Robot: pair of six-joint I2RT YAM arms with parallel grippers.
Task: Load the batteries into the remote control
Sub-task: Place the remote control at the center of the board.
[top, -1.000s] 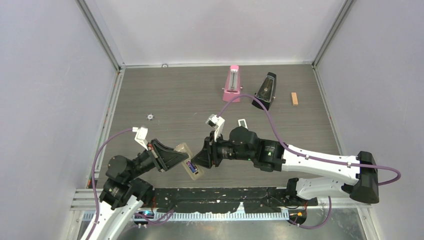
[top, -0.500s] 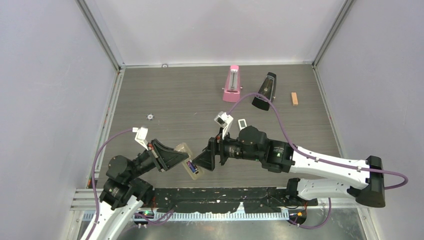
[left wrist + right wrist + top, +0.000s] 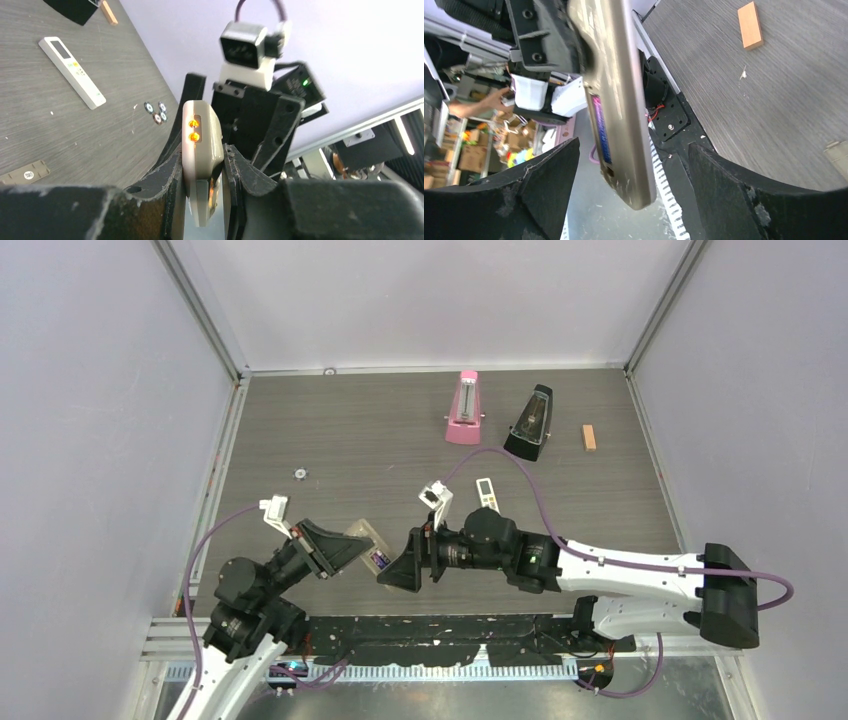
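Note:
My left gripper [image 3: 335, 545] is shut on the remote control [image 3: 366, 540] and holds it off the table near the front edge, its grey-beige back turned to the right arm. In the left wrist view the remote control [image 3: 202, 127] is clamped edge-on between the pads of the left gripper [image 3: 202, 167]. One battery [image 3: 602, 127] with a bluish-purple wrap lies in the open compartment. My right gripper [image 3: 393, 567] is open, and the free end of the remote control [image 3: 616, 100] reaches in between its fingers without touching either. Several small round discs lie on the table.
A second white remote [image 3: 486, 493] lies on the table behind the right arm. The loose grey-beige cover [image 3: 25, 174] lies on the table. At the back stand a pink metronome [image 3: 463, 408], a black metronome [image 3: 530, 423] and an orange block [image 3: 589, 437]. A small ring [image 3: 299, 473] lies left.
The right gripper has opened wide and shifted slightly left and toward the front, uncovering the white remote on the table. The left gripper still holds the remote control, moved slightly toward the back.

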